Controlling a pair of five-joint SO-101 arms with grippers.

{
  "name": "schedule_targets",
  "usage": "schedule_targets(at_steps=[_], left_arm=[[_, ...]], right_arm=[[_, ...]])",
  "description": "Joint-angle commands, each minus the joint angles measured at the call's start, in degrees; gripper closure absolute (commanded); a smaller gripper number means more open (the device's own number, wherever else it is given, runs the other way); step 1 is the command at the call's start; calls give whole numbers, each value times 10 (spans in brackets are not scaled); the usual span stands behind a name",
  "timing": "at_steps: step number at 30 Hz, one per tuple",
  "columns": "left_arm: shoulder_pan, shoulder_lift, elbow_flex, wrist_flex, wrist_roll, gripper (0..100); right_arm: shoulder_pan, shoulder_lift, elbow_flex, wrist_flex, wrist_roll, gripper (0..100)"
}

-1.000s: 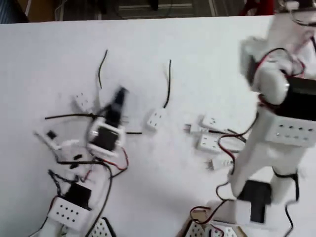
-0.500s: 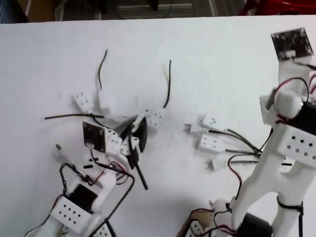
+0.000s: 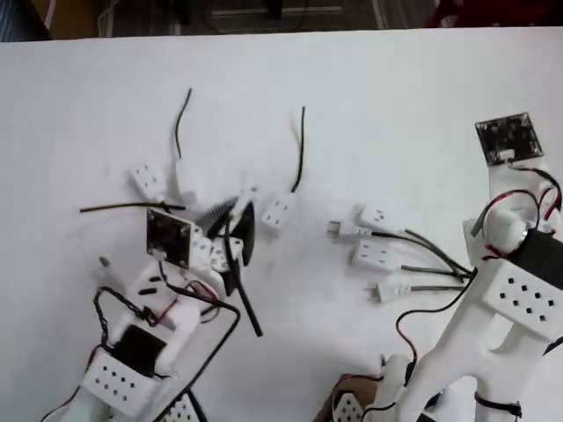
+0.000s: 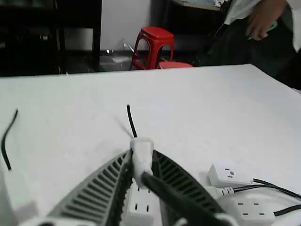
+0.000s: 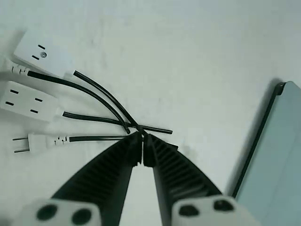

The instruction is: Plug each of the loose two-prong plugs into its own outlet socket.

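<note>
My left gripper is shut on a white two-prong plug, whose black cord trails back toward the arm. It hangs just above a white outlet socket. In the high view the left gripper sits beside that socket. A second socket lies further left. Two more sockets and a loose plug lie beyond my right gripper. It is shut with nothing in it, tips right at the crossing cord ends. Another plug lies mid-table.
Loose black cords curl across the far part of the white table. A grey-blue panel edge lies close beside the right gripper. The right arm stands tall over the table's right side.
The left arm swung right, carrying the plug toward the middle socket, and its cord now trails behind. The right arm shifted back and settled over the cord ends.
</note>
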Motion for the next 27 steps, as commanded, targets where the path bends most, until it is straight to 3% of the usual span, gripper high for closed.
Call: schedule_targets(at_steps=[1, 4, 8, 10, 13, 17, 21, 24, 27], left_arm=[[-8, 0, -94, 47, -30, 977], [-13, 58, -140, 75, -32, 976], [-77, 223, -232, 94, -26, 976], [-110, 302, -294, 143, -1, 976], [-146, 393, -382, 247, 55, 976], [-182, 458, -458, 353, 82, 976], [-232, 473, -459, 369, 84, 976], [-289, 473, -440, 367, 107, 976], [-344, 473, -417, 340, 120, 976]], right_arm=[[0, -27, 21, -15, 4, 979], [-6, -33, 33, -15, 4, 979], [-44, -29, 35, -11, -2, 978], [-77, -29, 35, -10, -11, 978], [-139, -29, 33, -10, -87, 964], [-254, -28, 31, -6, -222, 806], [-385, -7, 30, -25, -361, 676], [-477, 56, 28, -80, -430, 673], [-512, 139, -7, -126, -477, 673]])
